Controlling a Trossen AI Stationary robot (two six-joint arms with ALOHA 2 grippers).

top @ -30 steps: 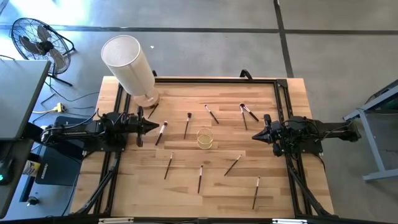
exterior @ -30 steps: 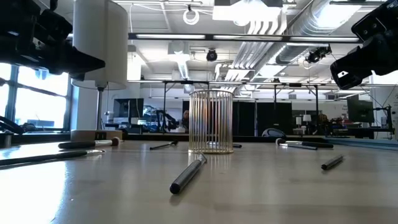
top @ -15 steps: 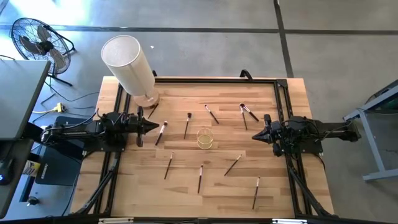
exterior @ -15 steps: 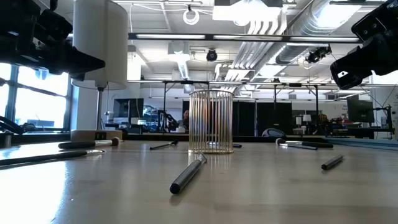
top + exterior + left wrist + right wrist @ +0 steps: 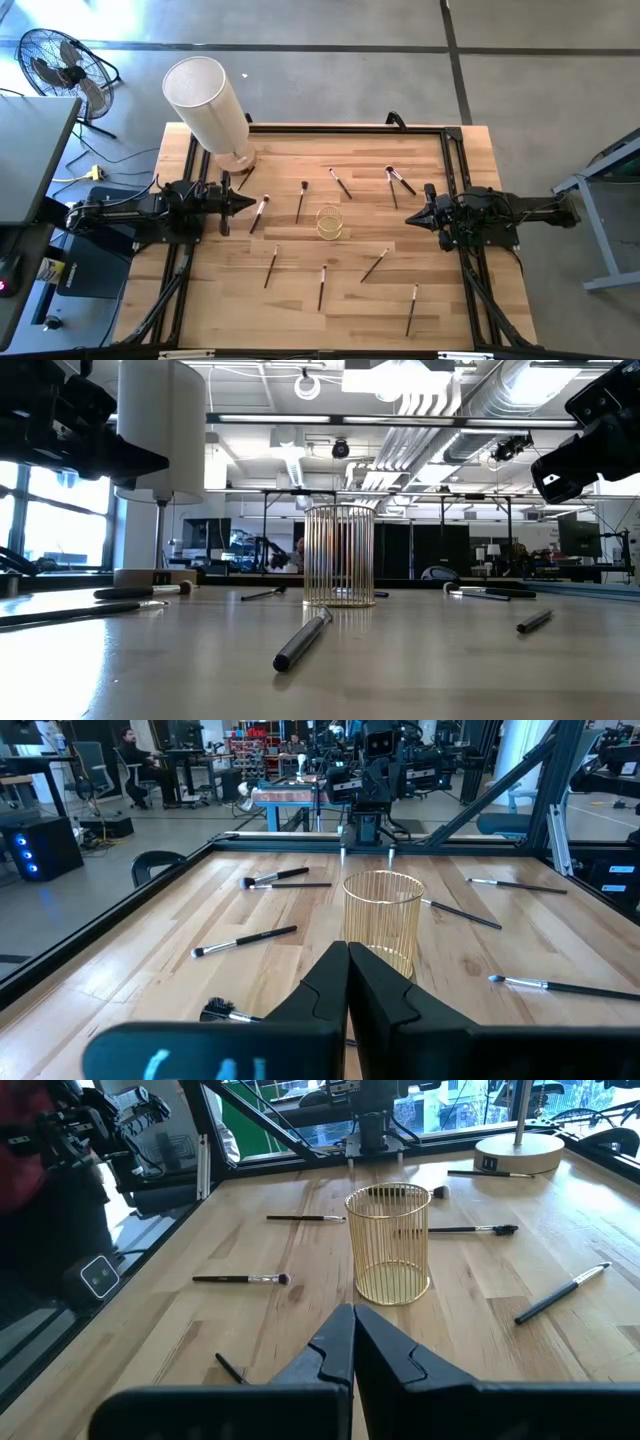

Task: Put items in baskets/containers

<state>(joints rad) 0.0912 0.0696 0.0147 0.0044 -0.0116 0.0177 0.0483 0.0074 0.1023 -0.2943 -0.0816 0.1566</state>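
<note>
A small gold wire cup [image 5: 329, 222] stands upright on its base mid-table, also seen in the low view [image 5: 340, 555] and both wrist views [image 5: 383, 920] [image 5: 389, 1242]. Several thin dark-handled makeup brushes lie flat around it, such as one [image 5: 260, 212] just right of the left gripper, one [image 5: 301, 200] left of the cup, one [image 5: 375, 264] nearer me, and one [image 5: 412, 309] by the near edge. My left gripper [image 5: 248, 203] hovers shut at the table's left side, pointing at the cup. My right gripper [image 5: 412, 217] hovers shut at the right side, facing it. Neither touches anything.
A big white cylinder [image 5: 208, 100] on a round wooden base stands at the far left corner. Black frame rails [image 5: 450, 160] run along the table's left, far and right sides. Bare wood lies between the brushes near the cup. A fan [image 5: 60, 65] stands on the floor beyond the left.
</note>
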